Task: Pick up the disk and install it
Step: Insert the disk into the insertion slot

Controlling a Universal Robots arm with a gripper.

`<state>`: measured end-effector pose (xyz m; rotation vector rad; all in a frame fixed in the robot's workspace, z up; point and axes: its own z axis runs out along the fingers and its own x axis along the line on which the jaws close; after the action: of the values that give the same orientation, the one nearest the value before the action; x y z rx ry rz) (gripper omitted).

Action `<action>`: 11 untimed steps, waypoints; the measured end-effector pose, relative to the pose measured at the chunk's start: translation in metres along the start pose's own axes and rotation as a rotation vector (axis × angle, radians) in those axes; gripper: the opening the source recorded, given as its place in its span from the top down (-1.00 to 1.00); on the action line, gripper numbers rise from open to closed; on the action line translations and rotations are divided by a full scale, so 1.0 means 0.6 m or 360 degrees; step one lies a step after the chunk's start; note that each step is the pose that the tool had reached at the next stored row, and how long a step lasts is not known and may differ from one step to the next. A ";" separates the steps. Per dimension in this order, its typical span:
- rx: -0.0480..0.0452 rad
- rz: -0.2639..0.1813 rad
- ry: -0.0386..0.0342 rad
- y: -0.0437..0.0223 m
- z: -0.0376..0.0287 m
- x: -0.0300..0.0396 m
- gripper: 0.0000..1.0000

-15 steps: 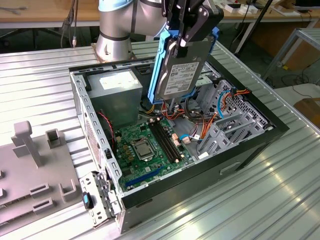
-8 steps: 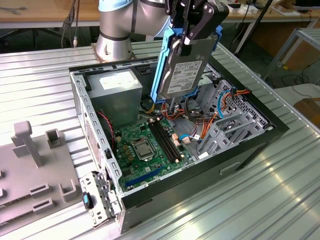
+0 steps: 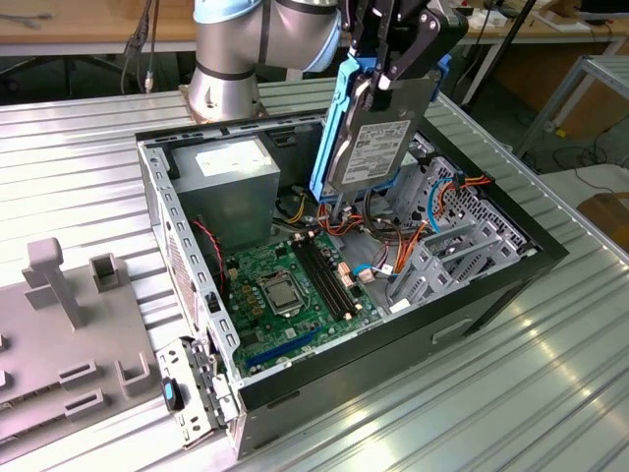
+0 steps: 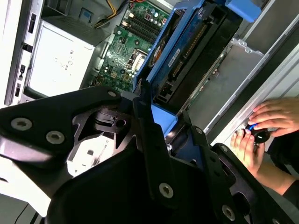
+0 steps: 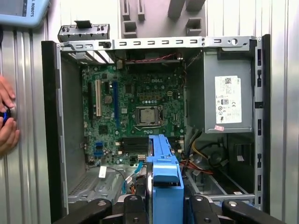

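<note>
The disk (image 3: 378,138), a flat drive with a labelled metal face and bright blue rails, hangs upright above the open computer case (image 3: 550,251). My gripper (image 3: 379,77) is shut on its upper end. It hovers over the case's rear part, between the power supply box (image 3: 231,182) and the silver drive cage (image 3: 442,251). In the first wrist view the disk (image 5: 163,168) shows edge-on between the black fingers (image 5: 133,207), over the motherboard (image 5: 135,107). The second wrist view has the disk (image 4: 187,51) slanting away from the gripper (image 4: 161,128).
A person's hands (image 4: 266,123) rest on the table beside the case wall, and a hand (image 5: 7,116) also appears in the first wrist view. Orange and blue cables (image 3: 393,241) lie below the disk. A grey fixture plate (image 3: 69,334) sits at the exterior view's left.
</note>
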<state>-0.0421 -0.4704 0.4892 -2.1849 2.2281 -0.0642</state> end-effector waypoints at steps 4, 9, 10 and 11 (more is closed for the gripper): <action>0.0000 0.0000 0.0000 -0.007 0.001 0.021 0.26; 0.0000 0.0000 0.0000 -0.017 0.002 0.053 0.26; 0.0000 0.0000 0.0000 -0.018 0.002 0.056 0.26; 0.0000 0.0000 0.0000 -0.019 0.002 0.060 0.26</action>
<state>-0.0313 -0.5066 0.4887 -2.1845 2.2284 -0.0642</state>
